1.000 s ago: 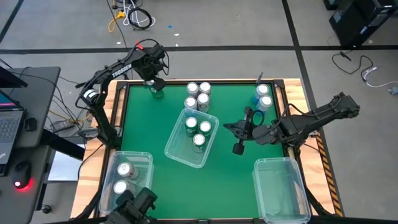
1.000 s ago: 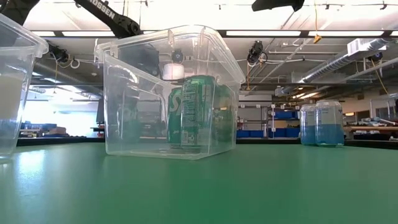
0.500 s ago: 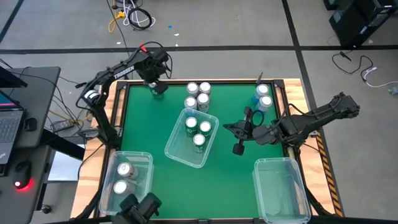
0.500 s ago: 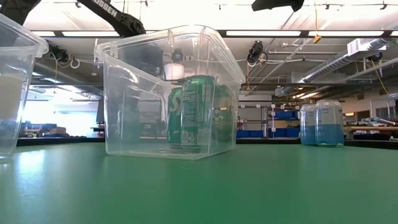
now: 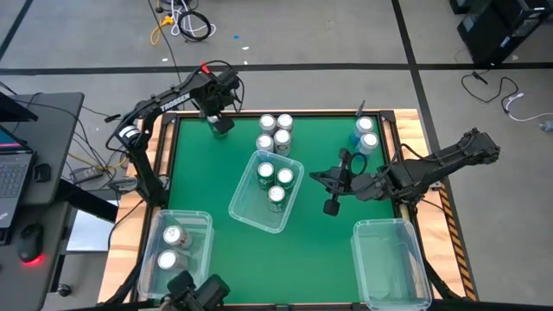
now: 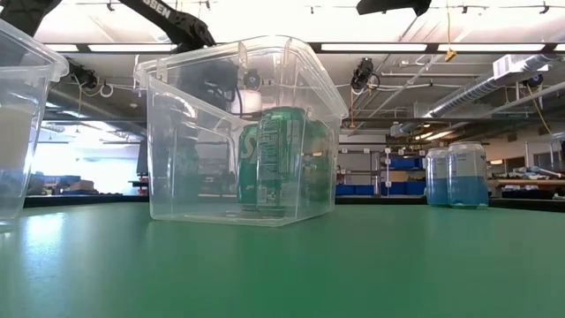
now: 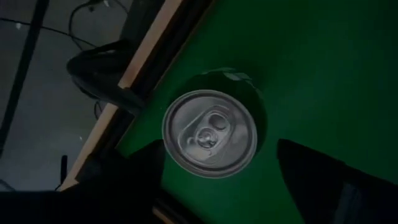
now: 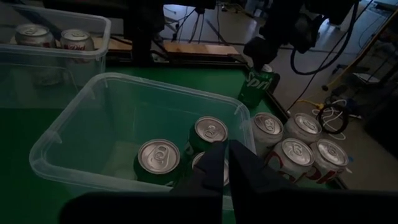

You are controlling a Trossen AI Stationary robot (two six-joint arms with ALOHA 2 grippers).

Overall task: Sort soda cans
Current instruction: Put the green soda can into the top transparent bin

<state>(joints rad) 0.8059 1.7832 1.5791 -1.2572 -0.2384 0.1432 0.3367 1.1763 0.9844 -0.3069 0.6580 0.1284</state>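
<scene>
- High view: the left gripper (image 5: 219, 115) hangs over a lone green can (image 5: 219, 126) at the far left corner of the green table (image 5: 200, 181), near the wooden edge. Whether it grips the can is not clear from here.
- High view: the right gripper (image 5: 333, 192) hovers over the table's right middle, just beside the middle bin (image 5: 244, 210), its fingers pressed together on nothing.
- High view: the middle bin holds three green cans (image 5: 276, 180). Four silver-white cans (image 5: 275, 132) stand in a cluster behind it. Blue cans (image 5: 365, 134) stand at the far right edge.
- High view: the near left bin (image 5: 200, 226) holds two silver-white cans (image 5: 170, 246). The near right bin (image 5: 390, 263) shows no cans.
- Low view: the middle bin (image 6: 177, 124) sits tilted to the camera with a green can (image 6: 281, 161) upright inside. Two blue cans (image 6: 457, 175) stand at the right, well apart from it. A piece of the left bin (image 6: 22, 106) shows at the picture's edge.
- Left wrist view: the lone green can (image 7: 210, 133) stands upright by the table's wooden edge, seen from above. The two dark fingers (image 7: 323, 180) stand wide on either side of it, apart from its rim.
- Right wrist view: the closed fingers (image 8: 214, 163) point at the middle bin (image 8: 68, 134) with its green cans (image 8: 158, 157). The silver-white cluster (image 8: 298, 146) stands just beyond it. The lone green can (image 8: 256, 87) stands farther off under the left gripper (image 8: 264, 53).
</scene>
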